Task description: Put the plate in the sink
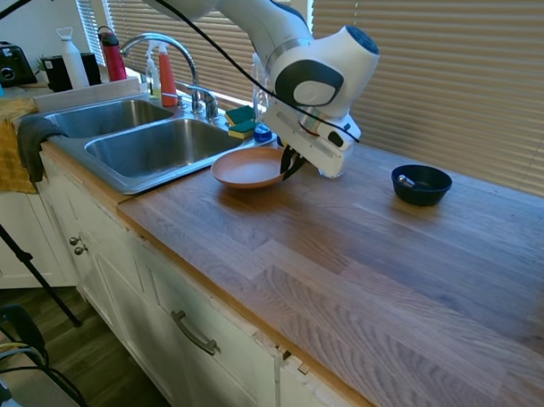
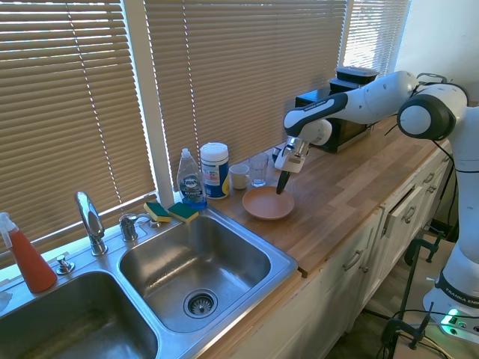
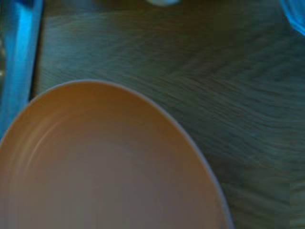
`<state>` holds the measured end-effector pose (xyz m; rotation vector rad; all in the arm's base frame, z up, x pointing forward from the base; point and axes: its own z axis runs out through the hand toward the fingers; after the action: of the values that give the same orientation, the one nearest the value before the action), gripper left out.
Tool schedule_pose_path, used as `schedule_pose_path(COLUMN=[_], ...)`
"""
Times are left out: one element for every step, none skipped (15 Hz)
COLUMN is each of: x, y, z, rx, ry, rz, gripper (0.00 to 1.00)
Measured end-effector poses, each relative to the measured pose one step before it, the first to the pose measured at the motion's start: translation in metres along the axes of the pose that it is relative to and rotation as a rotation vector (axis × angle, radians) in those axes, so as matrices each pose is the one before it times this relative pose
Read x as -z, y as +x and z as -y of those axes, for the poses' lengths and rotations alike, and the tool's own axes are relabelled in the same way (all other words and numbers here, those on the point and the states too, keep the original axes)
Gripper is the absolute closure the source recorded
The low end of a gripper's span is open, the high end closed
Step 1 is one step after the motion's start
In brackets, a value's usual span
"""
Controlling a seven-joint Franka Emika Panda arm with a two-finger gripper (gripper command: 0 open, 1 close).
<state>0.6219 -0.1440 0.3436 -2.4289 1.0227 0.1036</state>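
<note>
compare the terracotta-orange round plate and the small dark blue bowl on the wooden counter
The shallow terracotta-orange plate is wider and flatter; the small dark blue bowl is deeper and narrower. The plate is just above the counter beside the sink under the gripper; the bowl sits apart, away from it. Both are round; only the bowl rests on the wooden counter.

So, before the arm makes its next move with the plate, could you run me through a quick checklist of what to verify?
1. Plate within reach, just above the counter beside the sink: ok.
2. Tool down at the plate's rim, on the side away from the sink: ok.
3. Firm grip on the rim: cannot tell; the fingertips are too small and dark to judge in either exterior view.
4. Plate empty: ok, the wrist view shows a bare inside.
5. Nearer basin free to take the plate: ok, only the drain shows.
6. Path to the basin: ok along the counter; the sponges and soap bottle sit off to the window side.
</note>
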Motion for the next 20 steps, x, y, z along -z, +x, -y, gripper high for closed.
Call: schedule_pose_path(x=[0.00213,0.00139,-0.00096,-0.00293,-0.006,-0.00825,-0.00836,-0.00752,-0.00531,-0.00477,-0.00554,-0.00577,-0.0078,-0.01,-0.01024,-0.01102,-0.01223,-0.0141,-0.01538,-0.01405], y=[-0.01196,-0.01303,-0.01455,-0.01505,-0.01591,-0.01654,-0.01562,-0.0168,-0.01459,-0.0131,-0.0099,-0.0063,-0.00555,-0.00436,-0.00364,-0.00485,-0.00594,-0.00707,-0.00781,-0.00477], z=[0.01202,0.01454,0.01755,0.01884,0.02039,0.02081,0.01976,0.02104,0.02057,0.0204,0.0193,0.016,0.01588,0.01545,0.01453,0.01593,0.01503,0.01421,0.01376,0.01084], rx=[0.00644,0.00458,0.00686,0.01037,0.01214,0.01205,0.01314,0.01422,0.01281,0.0132,0.00839,0.00548,0.00781,0.00902,0.0068,0.0082,0.00748,0.00441,0.00382,0.00152], ry=[-0.00516,-0.01194,-0.01451,-0.01672,-0.02104,-0.02106,-0.02134,-0.02573,-0.02358,-0.01994,-0.01553,-0.0128,-0.0174,-0.01882,-0.01616,-0.0179,-0.02006,-0.01962,-0.02229,-0.01923], rz=[-0.00079,-0.00355,-0.00455,-0.00824,-0.0079,-0.00842,-0.01,-0.0084,-0.01061,-0.01204,-0.01159,-0.00961,-0.01109,-0.01119,-0.00792,-0.0103,-0.01048,-0.00535,-0.00028,-0.00069], gripper=[1.0,1.0,1.0,1.0,1.0,1.0,1.0,1.0,1.0,1.0,1.0,1.0,1.0,1.0,1.0,1.0,1.0,1.0,1.0,1.0])
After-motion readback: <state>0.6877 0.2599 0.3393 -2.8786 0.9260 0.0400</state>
